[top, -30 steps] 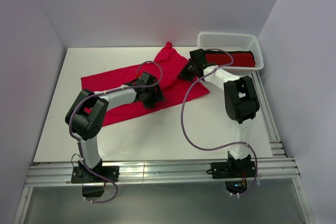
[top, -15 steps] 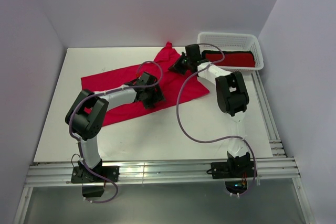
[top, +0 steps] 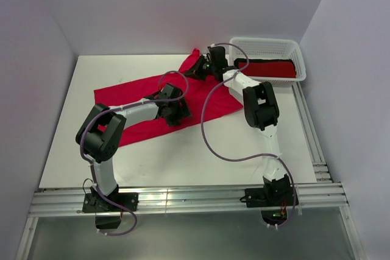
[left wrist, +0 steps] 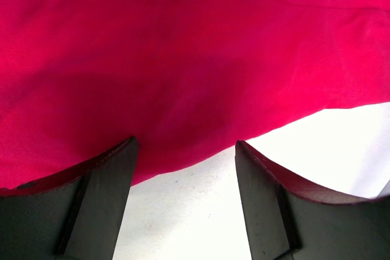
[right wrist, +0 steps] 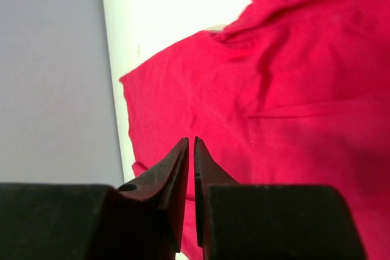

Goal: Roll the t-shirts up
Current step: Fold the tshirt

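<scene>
Setting: white worktop closed in by pale lilac walls at the left, far and right sides; an aluminium rail runs along the near edge and both arm bases are bolted to it
Crimson t-shirt: spread flat and slantwise across the far middle of the worktop, one end towards the left wall and the other near the basket; a pointed flap rises at its far edge; light creases only, no rolled part visible
Deep red roll: a finished bundle lying lengthwise inside the basket
Basket: white openwork plastic, at the far right corner of the worktop, just beside the right end of the crimson t-shirt
Left gripper: low over the near hem of the crimson t-shirt, about mid-length; jaws spread wide and nothing between them; the left wrist view shows the hem crossing between the two dark fingers with bare worktop on the near side; whether the tips press the cloth cannot be told
Right gripper: reaching across to the far flap of the crimson t-shirt, left of the basket; jaws narrow, parted only by a thin slit, no cloth caught in them; the right wrist view shows the tips over red cloth, with a raised fold at upper right and the worktop and wall beyond
Cables: purple leads looping free beside each arm, the right one hanging in a long curve above the worktop
</scene>
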You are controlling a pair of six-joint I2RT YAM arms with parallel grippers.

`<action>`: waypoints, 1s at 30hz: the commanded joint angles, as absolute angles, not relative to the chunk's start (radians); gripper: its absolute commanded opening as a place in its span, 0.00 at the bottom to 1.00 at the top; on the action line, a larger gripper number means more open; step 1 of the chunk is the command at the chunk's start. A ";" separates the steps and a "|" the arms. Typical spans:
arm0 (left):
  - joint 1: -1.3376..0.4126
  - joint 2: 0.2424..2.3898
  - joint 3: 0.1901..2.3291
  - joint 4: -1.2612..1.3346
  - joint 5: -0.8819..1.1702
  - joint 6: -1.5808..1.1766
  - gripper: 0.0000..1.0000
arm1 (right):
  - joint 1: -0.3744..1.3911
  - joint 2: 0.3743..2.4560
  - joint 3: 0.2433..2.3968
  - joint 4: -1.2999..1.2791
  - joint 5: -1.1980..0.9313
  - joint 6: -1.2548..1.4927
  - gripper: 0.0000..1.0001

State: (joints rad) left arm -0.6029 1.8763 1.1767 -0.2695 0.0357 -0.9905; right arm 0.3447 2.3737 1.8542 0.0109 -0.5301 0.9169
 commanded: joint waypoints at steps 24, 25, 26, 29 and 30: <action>-0.315 1.429 1.095 -0.755 0.097 -0.948 0.84 | 0.106 1.349 0.831 -0.187 -0.298 0.742 0.74; -0.280 1.343 1.047 -0.762 0.103 -0.940 0.84 | 0.095 1.329 0.795 -0.183 -0.293 0.761 0.76; -0.243 1.303 0.998 -0.779 0.109 -0.936 0.84 | 0.077 1.301 0.760 -0.146 -0.299 0.773 0.77; -0.073 1.162 0.824 -0.788 0.147 -0.917 0.84 | 0.060 1.302 0.687 -0.089 -0.284 0.802 0.80; -0.042 1.134 0.761 -0.790 0.167 -0.914 0.84 | 0.058 1.313 0.677 -0.077 -0.278 0.811 0.80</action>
